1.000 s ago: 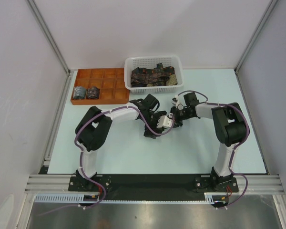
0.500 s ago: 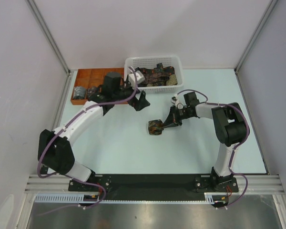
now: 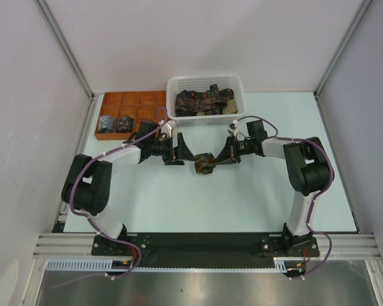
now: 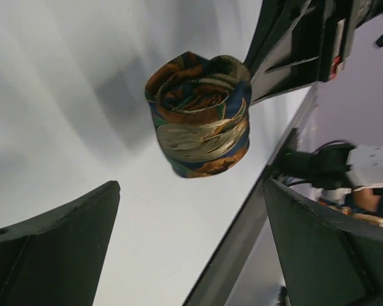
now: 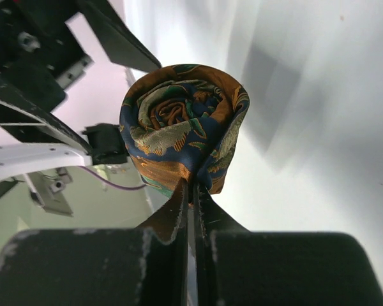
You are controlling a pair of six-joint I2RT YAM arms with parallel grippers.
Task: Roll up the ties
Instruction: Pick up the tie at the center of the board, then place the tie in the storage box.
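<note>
My left tool (image 3: 180, 152) has swung back from the compartment tray (image 3: 147, 112) and now faces the rolled tie (image 3: 205, 163), jaws fully spread and gripping nothing. My right tool (image 3: 226, 155) is clamped flat on the roll's outer fold, holding it mid-worktop (image 3: 255, 197) between both tools. Judgement: a handover for stowing is next. The roll is a tight spiral of orange, dark blue and gold, with no loose tail visible.

Right gripper (image 5: 193, 186): fingers pressed together, pinching the lower edge of a rolled tie (image 5: 182, 131), spiral end toward the camera; navy, orange, green and gold pattern. Roll sits over the pale table (image 5: 319, 127). Behind it, left gripper (image 5: 118, 105), dark fingers spread apart, purple cable (image 5: 112, 185) below.
</note>
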